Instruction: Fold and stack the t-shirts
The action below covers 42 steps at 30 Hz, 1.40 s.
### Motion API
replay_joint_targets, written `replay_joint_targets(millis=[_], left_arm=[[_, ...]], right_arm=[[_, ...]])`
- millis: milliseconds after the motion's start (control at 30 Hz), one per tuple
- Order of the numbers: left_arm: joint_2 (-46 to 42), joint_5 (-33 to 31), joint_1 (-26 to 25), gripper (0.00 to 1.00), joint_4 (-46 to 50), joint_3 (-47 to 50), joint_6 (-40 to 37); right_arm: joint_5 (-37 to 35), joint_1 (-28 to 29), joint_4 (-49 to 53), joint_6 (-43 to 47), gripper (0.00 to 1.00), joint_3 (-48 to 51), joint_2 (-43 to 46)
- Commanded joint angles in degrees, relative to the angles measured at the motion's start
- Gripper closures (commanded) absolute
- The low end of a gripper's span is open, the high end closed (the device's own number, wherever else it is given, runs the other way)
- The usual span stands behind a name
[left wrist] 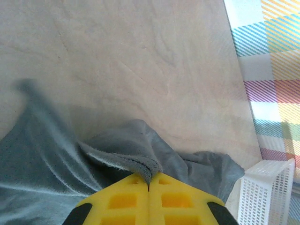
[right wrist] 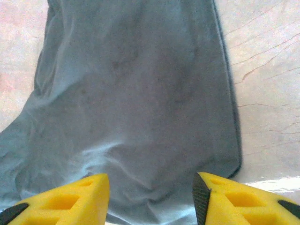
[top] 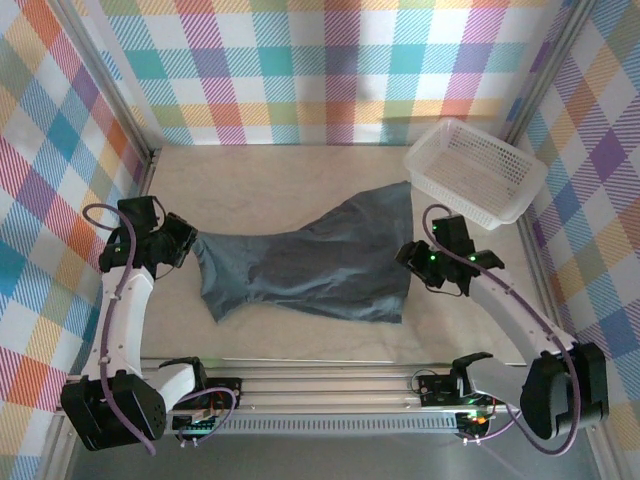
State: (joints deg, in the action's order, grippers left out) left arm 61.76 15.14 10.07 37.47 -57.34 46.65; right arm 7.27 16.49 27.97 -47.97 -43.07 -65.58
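A dark slate-grey t-shirt (top: 310,260) lies spread and rumpled across the middle of the table. My left gripper (top: 185,243) is at the shirt's left edge, shut on a pinched fold of its hem (left wrist: 140,165), the yellow fingers (left wrist: 122,201) pressed together. At the shirt's right edge my right gripper (top: 412,262) stands open just above the cloth (right wrist: 140,93). Its yellow fingers (right wrist: 70,199) are well apart, with wrinkled fabric below the gap and nothing gripped.
A white mesh basket (top: 475,170) sits at the back right corner, its corner also in the left wrist view (left wrist: 267,192). Checked walls enclose the table on three sides. Bare tabletop (top: 260,185) lies behind the shirt.
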Motion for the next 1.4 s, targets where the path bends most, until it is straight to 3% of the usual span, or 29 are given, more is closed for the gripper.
replay_joint_targets(millis=[0, 167, 300, 433, 867, 1367], left_arm=[[-1.27, 1.46, 1.0, 1.0, 1.71, -2.14, -1.15], [-1.38, 2.29, 1.01, 1.0, 2.95, -2.05, -2.24], [-1.21, 3.3, 1.0, 1.0, 2.61, -0.53, -2.36], [-1.68, 3.15, 1.03, 1.0, 2.52, 0.3, -2.81], [-1.82, 3.86, 1.02, 1.0, 2.3, 0.74, -2.88], [-2.11, 4.77, 1.01, 1.0, 1.47, 1.14, -2.36]], right_arm=[[-4.03, 1.07, -1.33, -7.36, 0.52, 0.86, -2.28], [-7.74, 4.44, 4.62, -9.9, 0.65, 5.29, 2.81], [-9.12, 9.73, 11.96, -15.36, 0.66, 10.16, 9.46], [-9.2, 15.38, 12.59, -22.88, 0.65, 14.98, 13.92], [-4.88, 16.7, 1.78, -29.7, 0.62, 13.2, -0.17], [-3.89, 18.95, 0.18, -38.74, 0.6, 14.44, -1.37]])
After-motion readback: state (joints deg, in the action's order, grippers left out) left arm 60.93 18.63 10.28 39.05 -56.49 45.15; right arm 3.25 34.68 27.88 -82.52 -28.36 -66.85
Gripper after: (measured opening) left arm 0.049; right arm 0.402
